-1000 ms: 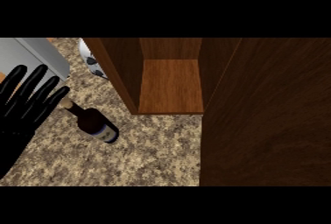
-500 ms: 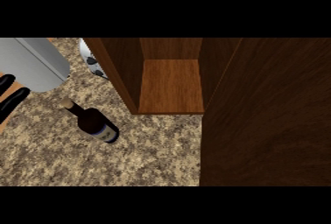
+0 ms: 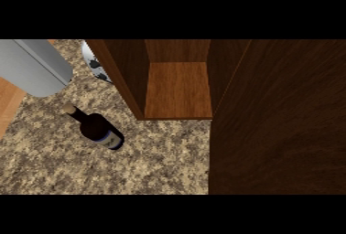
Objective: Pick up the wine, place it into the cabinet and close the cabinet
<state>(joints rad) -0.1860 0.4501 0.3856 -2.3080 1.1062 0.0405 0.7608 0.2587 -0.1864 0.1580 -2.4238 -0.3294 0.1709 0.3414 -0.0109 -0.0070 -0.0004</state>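
Note:
A dark wine bottle (image 3: 96, 128) stands on the speckled stone counter (image 3: 155, 160), its cork-topped neck pointing up-left and a blue label near its base. Just right of it is the wooden cabinet (image 3: 177, 89), open, with its bare shelf showing. Its door (image 3: 277, 119) is swung open and fills the right side of the view. A grey object stands in the upper left corner, up-left of the bottle and apart from it. Neither hand shows.
A white object with dark markings (image 3: 94, 66) sits behind the cabinet's left wall. The counter's edge runs along the far left, with an orange-brown surface (image 3: 8, 107) beyond it.
The black hand that showed at the left a second ago has slid out of the picture; only the grey object remains at the upper left. The bottle has not moved.

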